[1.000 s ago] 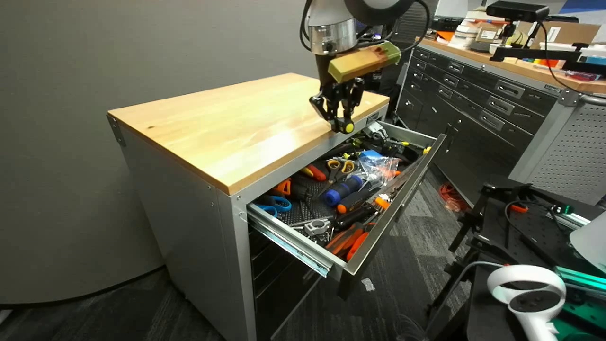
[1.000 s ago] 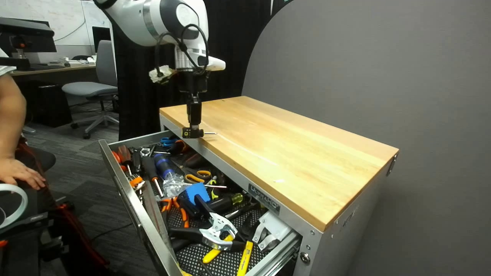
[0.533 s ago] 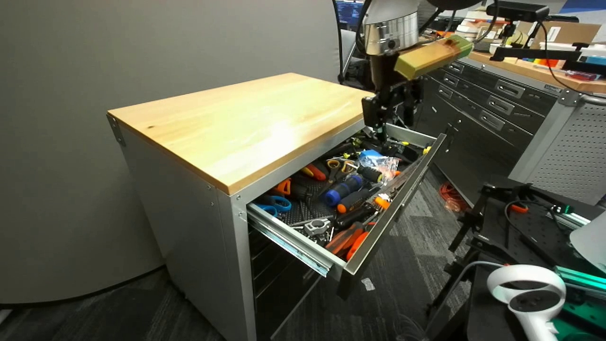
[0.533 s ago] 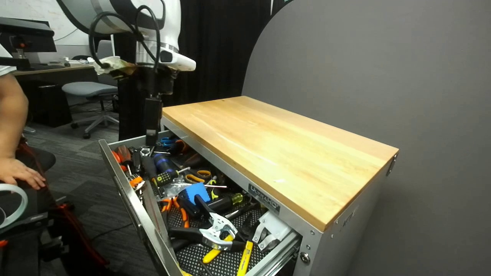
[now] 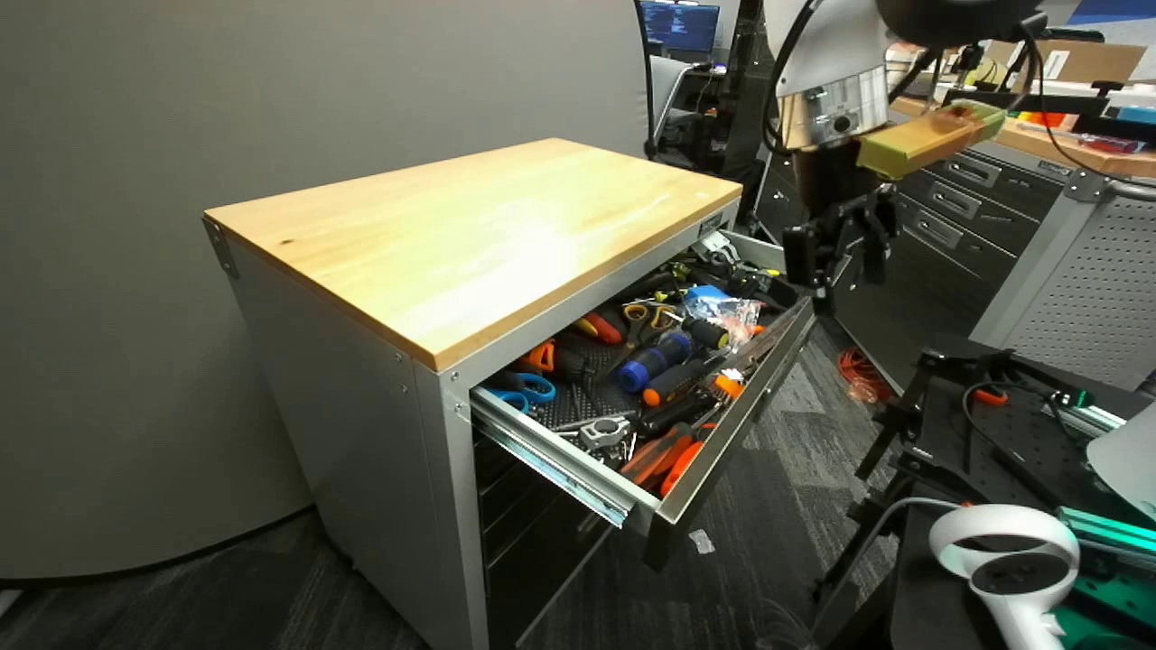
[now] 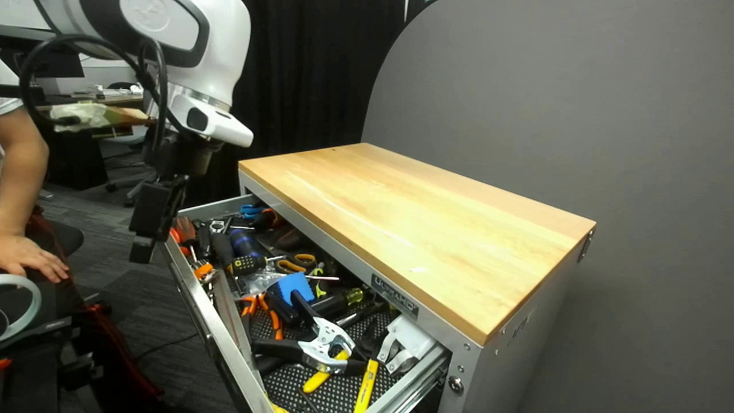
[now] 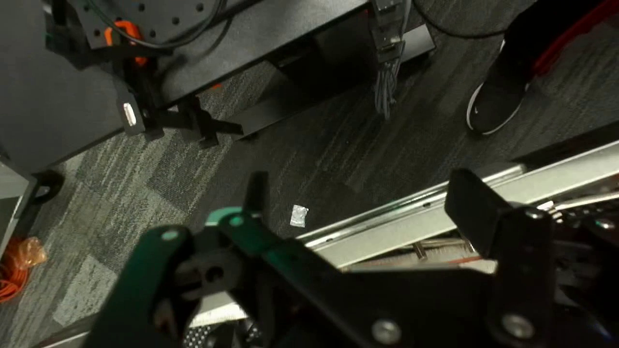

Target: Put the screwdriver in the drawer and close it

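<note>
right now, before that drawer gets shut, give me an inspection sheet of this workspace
Surface: wooden top, bright glare on it.
Job's things: drawer open, screwdriver lying inside.
Clutter: scissors, clamp, orange pliers and plastic bag in the drawer.
Gripper: open, holding nothing.
Cables: black cable looping beside the arm; orange cord on the floor.
Surroundings: person's hand at the left of an exterior view; shoe in the wrist view.

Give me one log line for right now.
screwdriver: in drawer, among other tools | drawer: open | jaws: open, empty | pending: close drawer
</note>
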